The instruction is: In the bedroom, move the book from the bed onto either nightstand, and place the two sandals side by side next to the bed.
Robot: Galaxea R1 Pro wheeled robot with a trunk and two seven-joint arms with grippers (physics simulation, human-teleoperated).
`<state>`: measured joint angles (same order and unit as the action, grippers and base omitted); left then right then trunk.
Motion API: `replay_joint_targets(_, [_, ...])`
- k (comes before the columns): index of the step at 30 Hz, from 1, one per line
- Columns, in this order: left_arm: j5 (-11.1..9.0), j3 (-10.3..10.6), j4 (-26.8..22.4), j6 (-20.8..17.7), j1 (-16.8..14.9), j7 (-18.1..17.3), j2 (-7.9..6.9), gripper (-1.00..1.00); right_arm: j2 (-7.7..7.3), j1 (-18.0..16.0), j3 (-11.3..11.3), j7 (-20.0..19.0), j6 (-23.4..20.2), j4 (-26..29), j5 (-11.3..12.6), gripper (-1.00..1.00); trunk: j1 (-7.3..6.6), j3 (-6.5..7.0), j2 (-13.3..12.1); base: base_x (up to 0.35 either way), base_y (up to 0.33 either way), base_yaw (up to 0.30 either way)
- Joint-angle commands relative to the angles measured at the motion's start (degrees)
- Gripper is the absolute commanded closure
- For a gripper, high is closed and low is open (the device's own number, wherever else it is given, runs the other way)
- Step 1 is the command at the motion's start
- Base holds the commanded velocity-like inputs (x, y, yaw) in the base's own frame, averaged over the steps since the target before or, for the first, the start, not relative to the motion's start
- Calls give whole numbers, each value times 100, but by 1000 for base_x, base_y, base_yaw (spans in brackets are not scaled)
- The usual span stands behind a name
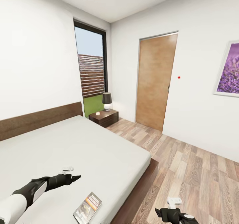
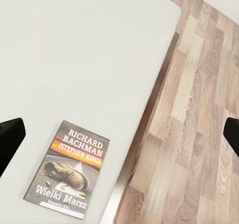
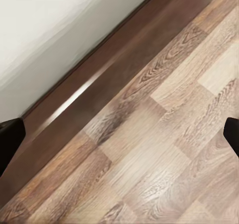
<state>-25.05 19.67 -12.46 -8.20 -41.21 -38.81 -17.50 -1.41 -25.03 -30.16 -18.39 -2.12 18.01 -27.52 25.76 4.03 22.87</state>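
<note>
Black left gripper (image 1: 73,177): we see its fingers spread wide, holding nothing, hovering over the mattress.
Right gripper (image 1: 166,214): fingers apart too, empty, low over the wood floor (image 1: 199,171) beside the bed frame.
Book (image 1: 87,207): we find it lying flat on the bed (image 1: 83,147), near the edge closest to us, just to the right of the left gripper and nearer to us; in the left wrist view (image 2: 67,170) its cover faces up.
Nightstand (image 1: 104,117): we see it at the far side of the bed, bearing a lamp (image 1: 107,101), well apart from the book.
</note>
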Motion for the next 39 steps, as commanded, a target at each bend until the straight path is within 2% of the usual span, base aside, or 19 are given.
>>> replay_joint_targets(1, [-61,24,-7,-57,1,-13,-3,-100,3,-2,-49,-33,-25,7,-36,-100,2,-12,5,0,0,0])
replay_joint_targets(22, [-71,0,-25,-69,0,-32,-15,-100,-36,-2,-27,-72,-19,-7,-55,-100,2,-209,5,0,0,0])
replay_joint_targets(32, [-104,-29,-26,-87,-7,-562,-38,-100,-34,-2,-16,-69,-9,-13,-72,-100,2,-302,5,0,0,0])
replay_joint_targets(39, [-119,-42,-43,-79,-15,-713,-48,-100,-34,-2,-11,-64,-7,-16,-84,-100,2,-368,5,0,0,0])
